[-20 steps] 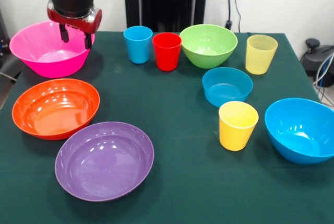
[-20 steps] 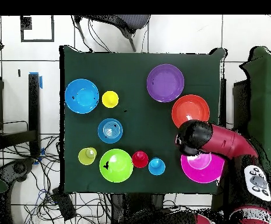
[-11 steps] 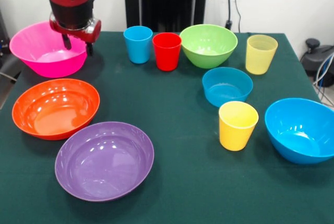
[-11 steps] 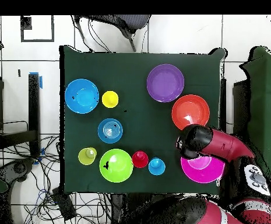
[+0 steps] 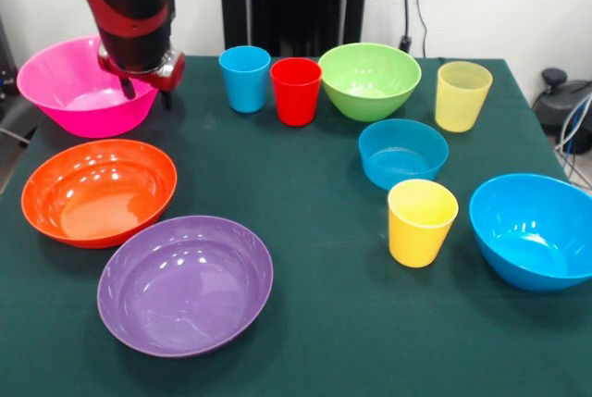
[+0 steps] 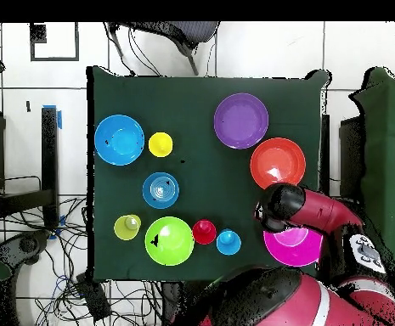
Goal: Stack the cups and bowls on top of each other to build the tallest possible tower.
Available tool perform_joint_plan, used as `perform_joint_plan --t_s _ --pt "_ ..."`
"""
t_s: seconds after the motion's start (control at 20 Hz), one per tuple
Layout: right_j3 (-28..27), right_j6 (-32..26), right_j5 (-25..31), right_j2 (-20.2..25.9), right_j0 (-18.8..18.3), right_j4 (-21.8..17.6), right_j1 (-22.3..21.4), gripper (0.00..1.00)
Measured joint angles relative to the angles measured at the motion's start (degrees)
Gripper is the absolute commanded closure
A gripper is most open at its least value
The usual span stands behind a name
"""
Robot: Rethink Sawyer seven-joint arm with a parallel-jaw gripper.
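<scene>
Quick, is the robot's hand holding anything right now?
End effector: open, holding nothing, its fingers straddling the right rim of the pink bowl.

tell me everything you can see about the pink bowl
The pink bowl is a large, glossy, round plastic bowl, standing upright with its mouth up and nothing visible inside. It sits on the green table by one corner, beside the orange bowl. The gripper hangs at its rim; whether it touches cannot be told.

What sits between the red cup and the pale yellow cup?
The green bowl sits between the red cup and the pale yellow cup, seen in the front view.
</scene>
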Motion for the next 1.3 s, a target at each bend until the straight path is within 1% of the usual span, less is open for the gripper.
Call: perform_joint_plan --t_s 0.45,0.6,0.65,0.85,1.3 --pt "-4.0 0.0 0.5 -1.3 0.8 0.0 1.9 0.00" --pt "-5.6 0.0 1.5 -1.9 1.3 0.0 2.3 0.00" --pt "-6.7 0.0 2.5 -2.6 2.0 0.0 2.5 0.00" --pt "-8.5 0.0 4.3 -3.8 3.4 0.0 2.4 0.00" --pt "-9.6 0.0 8.2 -4.6 5.0 0.0 1.5 0.00"
